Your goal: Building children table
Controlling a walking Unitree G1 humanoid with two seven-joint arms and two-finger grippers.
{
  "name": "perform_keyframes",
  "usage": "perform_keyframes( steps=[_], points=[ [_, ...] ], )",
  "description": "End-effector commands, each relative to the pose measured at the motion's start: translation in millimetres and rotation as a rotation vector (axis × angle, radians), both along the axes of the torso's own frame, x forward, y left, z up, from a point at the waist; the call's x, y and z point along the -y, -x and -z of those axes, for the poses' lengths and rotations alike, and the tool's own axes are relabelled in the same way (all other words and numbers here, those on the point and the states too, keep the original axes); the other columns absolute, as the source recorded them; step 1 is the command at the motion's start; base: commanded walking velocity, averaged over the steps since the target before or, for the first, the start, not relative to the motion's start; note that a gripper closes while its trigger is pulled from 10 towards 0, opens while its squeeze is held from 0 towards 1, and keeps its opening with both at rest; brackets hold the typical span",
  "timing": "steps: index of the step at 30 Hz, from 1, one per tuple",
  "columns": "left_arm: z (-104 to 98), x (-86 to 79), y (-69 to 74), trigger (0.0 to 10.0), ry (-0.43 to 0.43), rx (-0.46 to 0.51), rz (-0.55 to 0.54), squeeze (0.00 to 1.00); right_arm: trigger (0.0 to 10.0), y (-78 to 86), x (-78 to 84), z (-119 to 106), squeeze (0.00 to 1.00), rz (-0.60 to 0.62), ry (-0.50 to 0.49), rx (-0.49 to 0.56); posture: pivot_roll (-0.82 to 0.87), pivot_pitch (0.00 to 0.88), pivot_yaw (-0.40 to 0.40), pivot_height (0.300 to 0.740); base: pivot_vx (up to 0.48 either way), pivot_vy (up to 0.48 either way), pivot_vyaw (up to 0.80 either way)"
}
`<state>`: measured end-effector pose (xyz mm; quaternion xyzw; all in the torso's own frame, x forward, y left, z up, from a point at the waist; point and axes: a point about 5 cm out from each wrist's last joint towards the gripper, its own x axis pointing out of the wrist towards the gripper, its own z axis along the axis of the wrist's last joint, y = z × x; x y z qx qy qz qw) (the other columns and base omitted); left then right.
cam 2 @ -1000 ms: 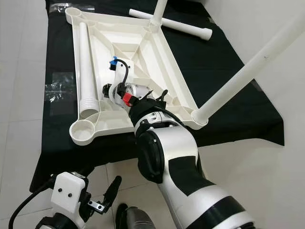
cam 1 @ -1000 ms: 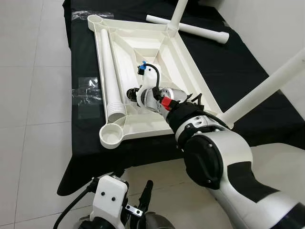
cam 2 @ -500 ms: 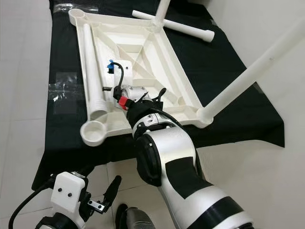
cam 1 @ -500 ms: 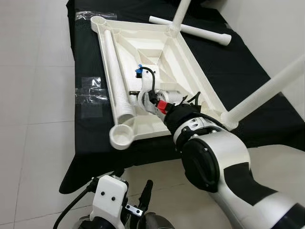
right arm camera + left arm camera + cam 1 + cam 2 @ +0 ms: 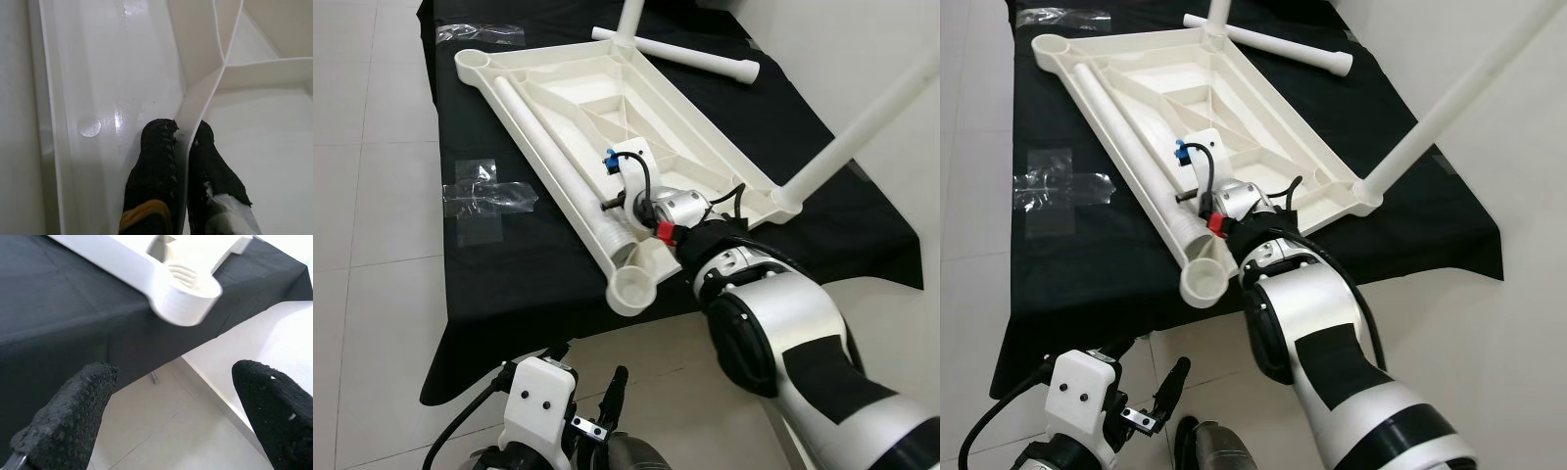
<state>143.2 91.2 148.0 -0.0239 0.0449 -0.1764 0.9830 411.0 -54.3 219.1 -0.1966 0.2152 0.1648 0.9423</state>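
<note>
The white plastic tabletop (image 5: pixel 570 86) lies upside down on a black cloth (image 5: pixel 509 284). Two white legs stand screwed into its corners, one at the far corner (image 5: pixel 631 20) and one at the right corner (image 5: pixel 862 113). A loose leg (image 5: pixel 553 157) lies inside the tabletop along its left edge. The empty corner socket (image 5: pixel 634 289) nearest me hangs at the cloth's front edge. My right gripper (image 5: pixel 183 132) is shut on a thin inner rib (image 5: pixel 215 83) of the tabletop. In front of the table's front edge my left gripper (image 5: pixel 171 396) is open, holding nothing.
Another loose leg (image 5: pixel 690 54) lies on the cloth at the far right. Clear tape is stuck on the cloth left of the tabletop, and more (image 5: pixel 480 32) at the far left. Pale tiled floor (image 5: pixel 362 196) lies to the left.
With the right gripper clamped on the rib, the tabletop has swung round: its near socket corner moved right and toward the front edge. The left gripper stayed put.
</note>
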Motion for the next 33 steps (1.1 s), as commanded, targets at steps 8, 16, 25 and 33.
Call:
perform_keyframes(
  steps=[8,16,25,33],
  points=[
    [3,0.7,0.6,10.0,0.001,-0.028,0.004,0.0,0.0,2.9,40.3,26,0.0,-0.251,0.296,-0.13,0.01,0.273,-0.268,0.74,0.0,0.0,0.0],
    [3,-1.2,1.2,10.0,-0.004,-0.027,0.002,0.0,0.0,1.8,70.4,17,0.0,-0.461,0.515,-0.144,0.01,0.272,-0.264,0.74,0.0,0.0,0.0],
    [4,-2.8,-0.1,10.0,-0.01,-0.028,0.003,0.0,0.0,3.2,99.3,9,0.0,-0.542,0.68,-0.183,0.02,0.263,-0.26,0.74,0.0,0.0,0.0],
    [4,-3.4,-0.2,10.0,-0.02,-0.023,0.004,0.0,0.0,3.2,115.8,2,0.0,-0.657,0.973,-0.127,0.02,0.253,-0.26,0.74,0.0,0.0,0.0]
  ],
)
